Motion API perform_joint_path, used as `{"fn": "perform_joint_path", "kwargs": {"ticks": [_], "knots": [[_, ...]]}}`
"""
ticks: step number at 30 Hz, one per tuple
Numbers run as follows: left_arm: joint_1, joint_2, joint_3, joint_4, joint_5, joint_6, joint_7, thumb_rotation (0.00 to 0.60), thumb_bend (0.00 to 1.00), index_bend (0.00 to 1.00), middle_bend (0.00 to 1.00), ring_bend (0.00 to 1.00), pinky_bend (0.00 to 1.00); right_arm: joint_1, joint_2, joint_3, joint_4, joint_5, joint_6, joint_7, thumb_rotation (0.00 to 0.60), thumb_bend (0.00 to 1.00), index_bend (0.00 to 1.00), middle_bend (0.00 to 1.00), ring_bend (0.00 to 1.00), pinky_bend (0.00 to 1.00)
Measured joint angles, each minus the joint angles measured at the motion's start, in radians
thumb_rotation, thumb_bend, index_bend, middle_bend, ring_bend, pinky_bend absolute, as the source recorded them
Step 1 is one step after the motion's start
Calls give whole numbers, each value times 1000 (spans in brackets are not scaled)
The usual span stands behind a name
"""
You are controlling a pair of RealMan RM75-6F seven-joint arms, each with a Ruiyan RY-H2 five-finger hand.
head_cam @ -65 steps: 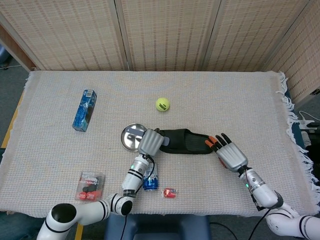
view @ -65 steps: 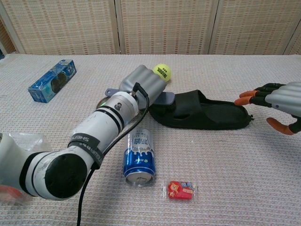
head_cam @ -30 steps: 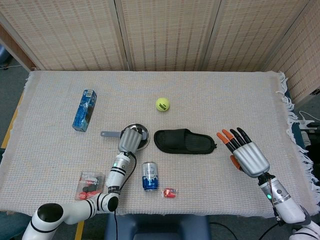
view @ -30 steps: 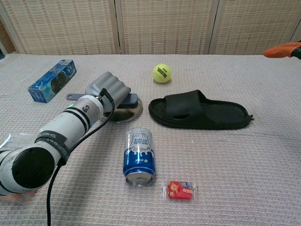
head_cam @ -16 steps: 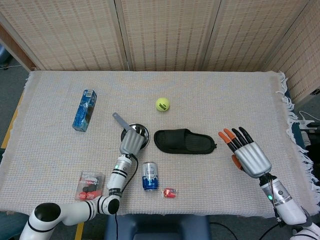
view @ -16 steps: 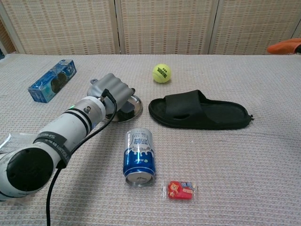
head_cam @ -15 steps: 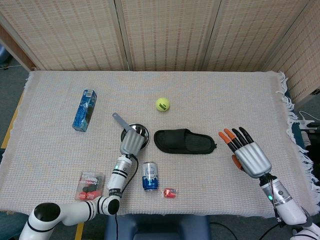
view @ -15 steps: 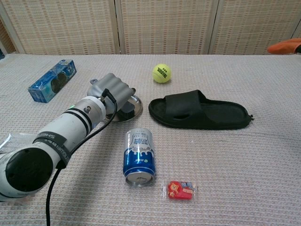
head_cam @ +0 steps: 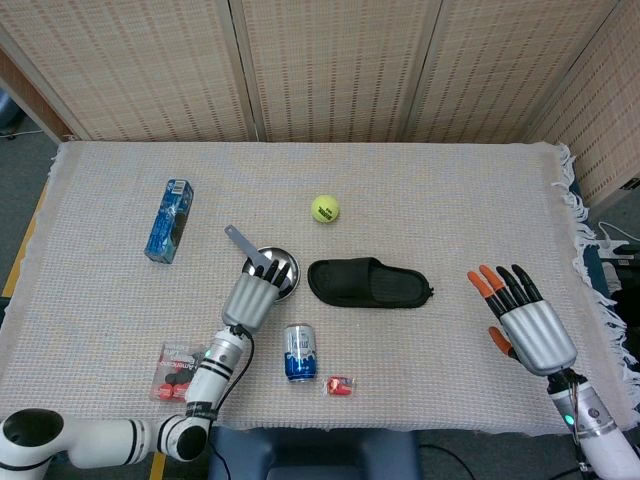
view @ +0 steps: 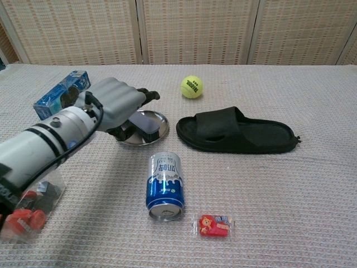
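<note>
My left hand (head_cam: 252, 298) hovers over the near edge of a small steel plate (head_cam: 275, 256), fingers stretched out and apart, holding nothing. The handle of a brush lying on the plate points away to the upper left, free of the hand. In the chest view the left hand (view: 114, 103) hangs above the plate (view: 155, 125) and hides the handle. My right hand (head_cam: 530, 325) is raised near the table's right front corner, fingers spread and empty; the chest view does not show it.
A black slipper (head_cam: 368, 284) lies right of the plate. A blue can (head_cam: 299, 353) and a red candy (head_cam: 340, 385) sit near the front edge. A tennis ball (head_cam: 324, 208), a blue box (head_cam: 170, 220) and a clear packet (head_cam: 178, 372) lie around.
My left hand swung the pan's handle from left to upper left, then released it, uncurled and drew back toward the front edge. My right hand left the slipper and withdrew right and nearer.
</note>
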Motion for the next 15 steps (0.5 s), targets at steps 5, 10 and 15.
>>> {"fn": "perform_joint_path", "kwargs": {"ticks": [5,10,15], "knots": [[170,210,160,-193,174,90,-360,600,387,0,0,0,120,-88,-7,-37,69,-5,77,80,600,189,0,0,0,0],[399,344,306,-147,373,299,-766,600,376,0,0,0,105,-162,-71,-57,165,-6,148,112,600,179,0,0,0,0],[604,399,358,-22,471,511,-981,600,378,0,0,0,102,-185,-110,-48,178,-5,155,104,600,177,0,0,0,0]]}}
